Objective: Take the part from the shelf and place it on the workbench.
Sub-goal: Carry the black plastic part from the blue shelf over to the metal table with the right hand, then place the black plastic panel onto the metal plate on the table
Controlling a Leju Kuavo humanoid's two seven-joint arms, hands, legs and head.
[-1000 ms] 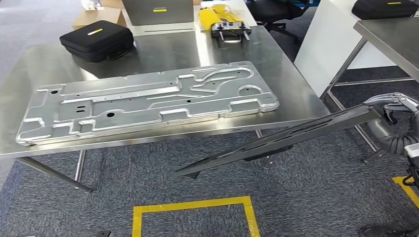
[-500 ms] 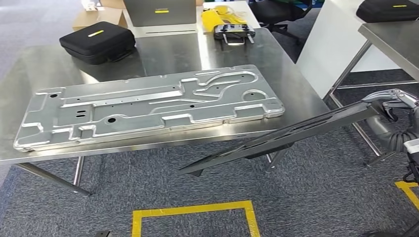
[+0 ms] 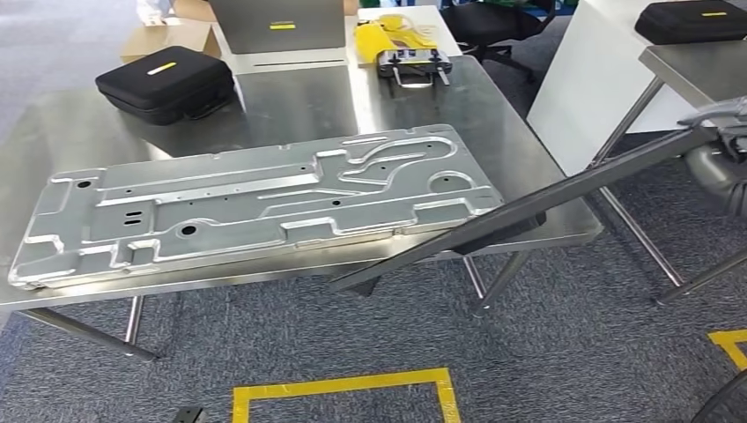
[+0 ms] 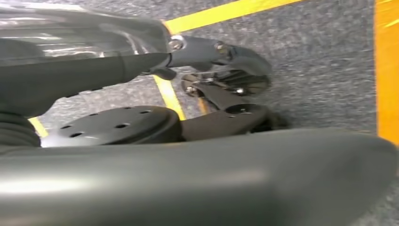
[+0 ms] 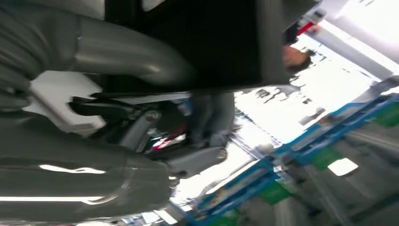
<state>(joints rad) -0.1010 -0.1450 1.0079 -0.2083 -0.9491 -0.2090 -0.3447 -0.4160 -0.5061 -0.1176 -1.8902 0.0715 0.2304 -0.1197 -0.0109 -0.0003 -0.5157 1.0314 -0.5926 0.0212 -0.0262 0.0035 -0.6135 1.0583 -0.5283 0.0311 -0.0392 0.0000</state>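
Head view first: the right hand (image 3: 718, 119) comes in at the far right edge, gripping one end of the part (image 3: 493, 225), a long, flat, dark panel. It slopes down from the hand toward the middle of the picture, its low end hanging in the air in front of the worktop (image 3: 291, 97), crossing the near right corner. It is not set down yet. Seen nearly edge-on, it reads as thin, black and dull, with a stepped underside near the middle. A big silver plate (image 3: 255, 198), pressed with ribs and channels, covers most of the near worktop. Behind it sit a black case (image 3: 166, 77) and a yellow tool (image 3: 388, 37).

My read on handling: stiff, since it holds a straight line from a single end grip, but long enough to lever hard on the wrist and swing. A hold nearer the middle would steady it. The smooth edge may slip.

Left wrist view: the left hand (image 4: 226, 77) hangs over grey carpet with yellow tape (image 4: 226, 12). Its dark fingers seem to hold nothing, though how far they are spread I cannot tell.

Right wrist view: right hand (image 5: 117, 84), close up, grey thumb and fingers clamped on the part (image 5: 207, 42), a black slab across the picture.
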